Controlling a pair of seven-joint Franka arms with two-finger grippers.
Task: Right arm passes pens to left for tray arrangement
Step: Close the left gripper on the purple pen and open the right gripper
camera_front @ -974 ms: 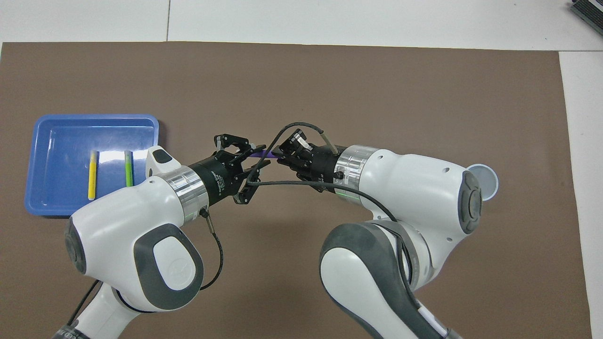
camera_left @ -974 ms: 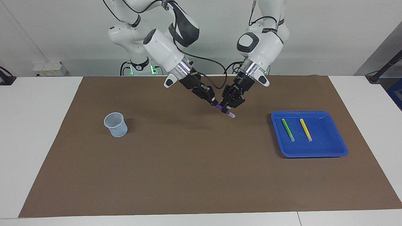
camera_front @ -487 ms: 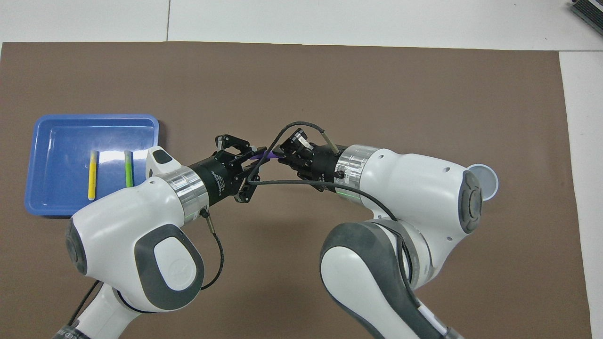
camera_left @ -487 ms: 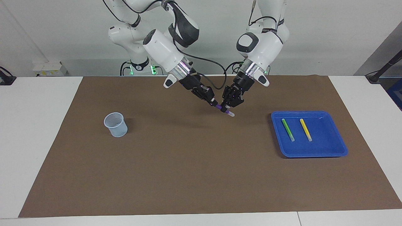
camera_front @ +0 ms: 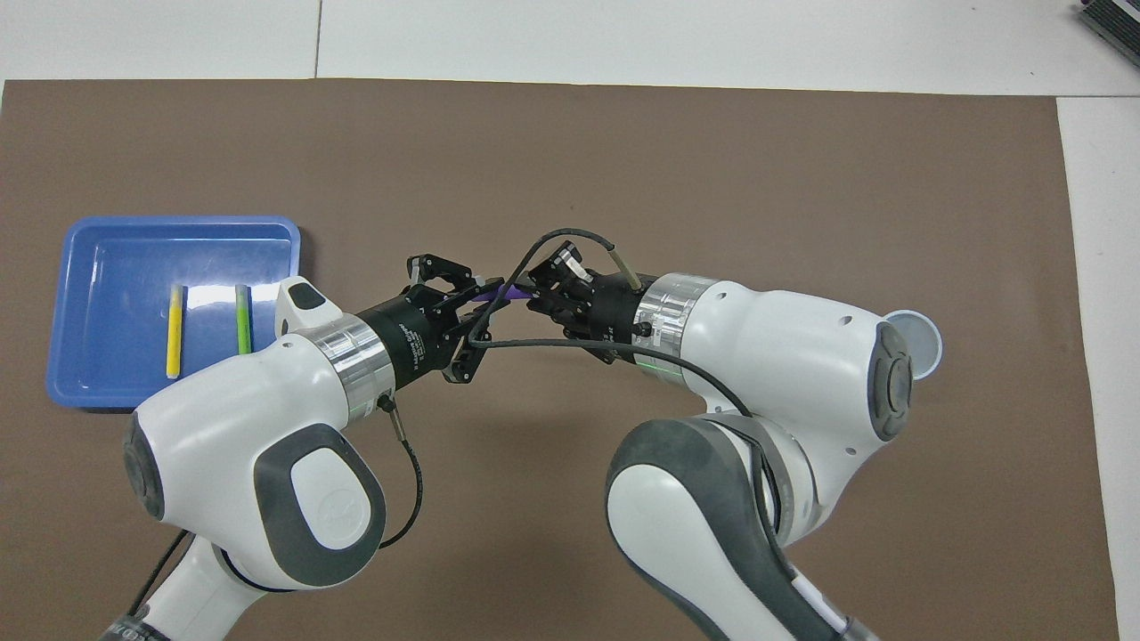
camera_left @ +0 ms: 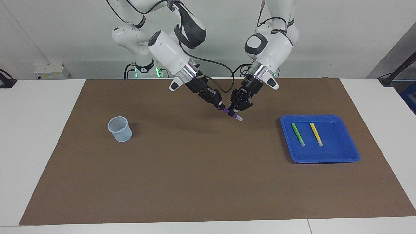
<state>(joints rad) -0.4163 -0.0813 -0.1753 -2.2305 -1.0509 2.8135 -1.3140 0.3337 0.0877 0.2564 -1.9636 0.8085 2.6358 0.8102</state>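
Both arms meet in the air above the middle of the brown mat point(camera_left: 195, 169) that covers the counter point(camera_left: 39, 130). The left tool point(camera_left: 233, 113) is clenched on the purple pen point(camera_left: 236, 117), whose whitish tip pokes out below its fingers in the facing view. The right tool point(camera_left: 222, 106) sits at the pen's other end, just beside the left one; whether its fingers grip the pen or have let go cannot be told, since the two tools crowd together. In the overhead view only a short violet sliver of the pen point(camera_front: 499, 292) shows between the left tool point(camera_front: 481, 296) and the right tool point(camera_front: 534, 294), and a black cable loops across it.

The blue tray point(camera_left: 344, 156) lies on the mat toward the left arm's end of the counter. In it the green pen point(camera_left: 298, 134) and the yellow pen point(camera_left: 316, 134) lie side by side, apart from each other, roughly parallel. From overhead the left arm's wrist covers the tray's corner point(camera_front: 267, 231) nearest it.

A pale-blue mesh cup point(camera_left: 120, 129) stands upright toward the right arm's end; overhead, the right arm hides most of it, leaving only part of the rim point(camera_front: 926, 343).
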